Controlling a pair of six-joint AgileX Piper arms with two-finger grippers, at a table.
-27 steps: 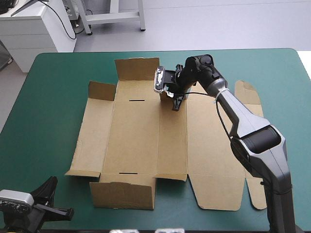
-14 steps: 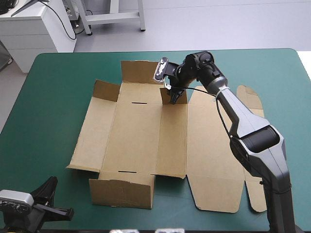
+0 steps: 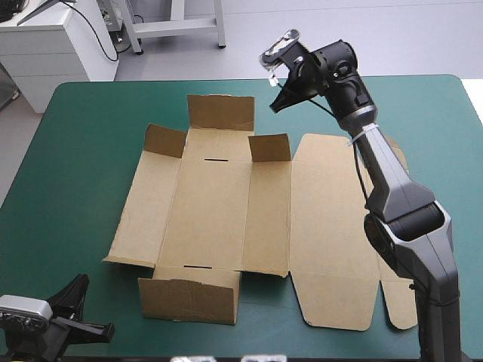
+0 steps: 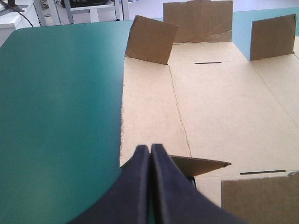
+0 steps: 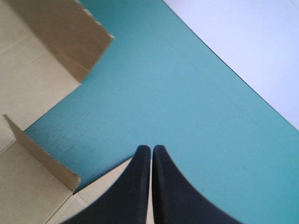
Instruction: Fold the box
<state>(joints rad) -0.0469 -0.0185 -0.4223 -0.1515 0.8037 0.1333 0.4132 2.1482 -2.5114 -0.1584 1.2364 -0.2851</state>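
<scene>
The brown box (image 3: 226, 219) lies opened flat on the bench (image 3: 83, 151), with short flaps (image 3: 269, 148) standing at its 12 and 6 o'clock ends. My right jaws, pressed together, hang raised past its 12 o'clock edge. My left jaws, also together, sit at 7 o'clock, likely to keep clear of the board.

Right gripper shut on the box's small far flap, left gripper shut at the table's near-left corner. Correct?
No. The right gripper is shut, but on nothing: the high view shows it hanging beyond the far edge of the box, clear of the small flap. The left gripper is as stated.
</scene>
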